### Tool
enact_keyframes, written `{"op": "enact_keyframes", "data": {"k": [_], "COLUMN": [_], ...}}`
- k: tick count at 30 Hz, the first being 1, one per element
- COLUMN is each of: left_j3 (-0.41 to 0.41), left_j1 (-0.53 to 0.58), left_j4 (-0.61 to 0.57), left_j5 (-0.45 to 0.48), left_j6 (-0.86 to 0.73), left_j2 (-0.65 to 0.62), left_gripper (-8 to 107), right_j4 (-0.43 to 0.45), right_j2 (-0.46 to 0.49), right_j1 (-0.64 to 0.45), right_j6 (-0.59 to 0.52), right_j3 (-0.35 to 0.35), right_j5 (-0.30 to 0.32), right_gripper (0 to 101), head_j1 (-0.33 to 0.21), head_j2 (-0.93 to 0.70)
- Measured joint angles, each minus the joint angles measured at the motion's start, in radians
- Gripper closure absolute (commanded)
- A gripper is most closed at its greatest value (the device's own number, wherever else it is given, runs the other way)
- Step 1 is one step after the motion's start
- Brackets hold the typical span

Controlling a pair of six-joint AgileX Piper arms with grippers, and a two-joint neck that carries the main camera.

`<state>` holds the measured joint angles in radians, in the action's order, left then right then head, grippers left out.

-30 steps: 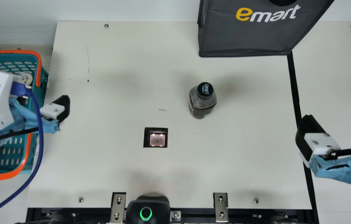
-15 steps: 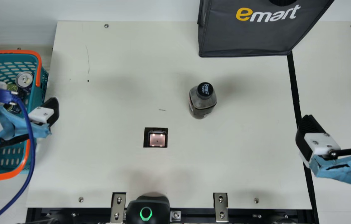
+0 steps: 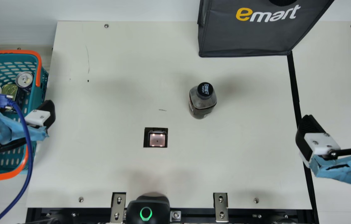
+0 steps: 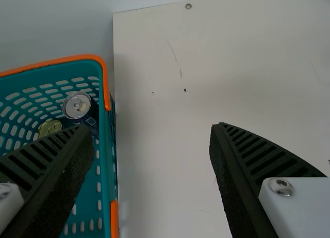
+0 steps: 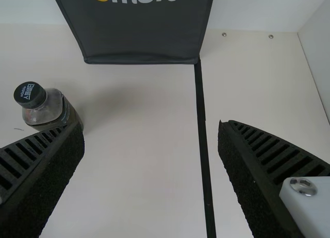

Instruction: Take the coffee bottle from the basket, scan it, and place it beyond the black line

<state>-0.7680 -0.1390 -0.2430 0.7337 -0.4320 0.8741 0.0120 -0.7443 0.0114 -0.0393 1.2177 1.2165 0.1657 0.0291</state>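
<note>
The coffee bottle (image 3: 203, 101), black-capped, stands upright on the table left of the black line (image 3: 294, 84); the right wrist view shows the bottle (image 5: 49, 106) too. My left gripper (image 3: 48, 113) is over the basket's right side in the main view, one finger visible there. In its wrist view the left gripper (image 4: 149, 129) is wide open and empty. My right gripper (image 3: 337, 121) hangs by the black line, right of the bottle, and its wrist view shows the right gripper (image 5: 152, 127) open with nothing between its fingers. The scanner window (image 3: 157, 139) lies in the table.
The teal basket (image 3: 40, 88) with an orange rim stands at the left and holds cans (image 3: 24, 80). A dark bag (image 3: 250, 34) stands at the back, right of centre. A black device with a green ring (image 3: 147, 210) sits at the front edge.
My left arm has moved left and slightly toward the front, uncovering cans in the basket. The bottle and my right arm have stayed where they were.
</note>
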Motion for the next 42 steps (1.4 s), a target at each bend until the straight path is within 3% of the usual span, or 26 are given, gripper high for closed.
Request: {"op": "enact_keyframes", "data": {"k": [27, 42], "left_j3": [0.000, 0.000], "left_j1": [0.000, 0.000], "left_j4": [0.000, 0.000], "left_j5": [0.000, 0.000], "left_j6": [0.000, 0.000], "left_j2": [0.000, 0.000], "left_gripper": [9, 9], "right_j4": [0.000, 0.010], "right_j2": [-0.003, -0.111], "right_j1": [0.001, 0.047], "right_j6": [0.001, 0.016], "right_j3": [0.002, 0.080], "right_j5": [-0.001, -0.059], "right_gripper": [11, 11], "head_j1": [0.000, 0.000], "head_j2": [0.000, 0.000]}}
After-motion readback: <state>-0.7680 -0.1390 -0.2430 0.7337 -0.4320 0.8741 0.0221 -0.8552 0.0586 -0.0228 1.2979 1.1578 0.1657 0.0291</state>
